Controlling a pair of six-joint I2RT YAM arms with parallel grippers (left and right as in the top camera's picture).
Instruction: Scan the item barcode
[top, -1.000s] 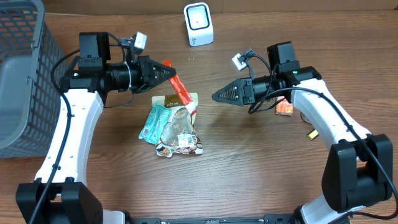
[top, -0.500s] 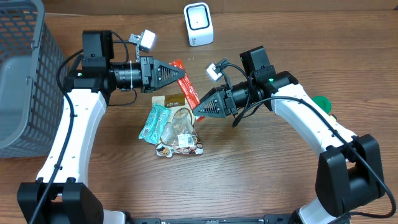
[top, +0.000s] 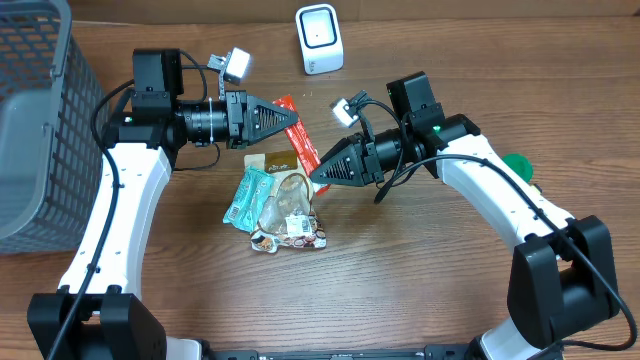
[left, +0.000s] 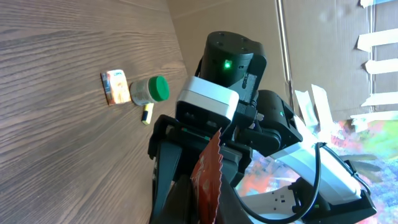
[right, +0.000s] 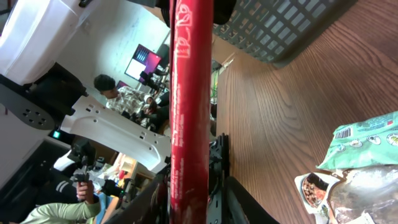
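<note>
- left gripper (top: 282, 118): jaws were pressed together on the upper end of the red packet (top: 297, 143), keeping it raised off the table (top: 420, 290).
- right gripper (top: 316, 178): jaws stood narrowly spread either side of the packet's lower end. its wrist view showed the packet running between the fingers (right: 220, 182), but whether the pads touched it could not be told.
- the packet hung slanted between the two grippers, above the heap of other packets (top: 282, 205) — probably steadied at both ends so its barcode could be turned.
- the white scanner (top: 319, 39) stood at the far edge, well apart — the packet was not yet in front of it.
</note>
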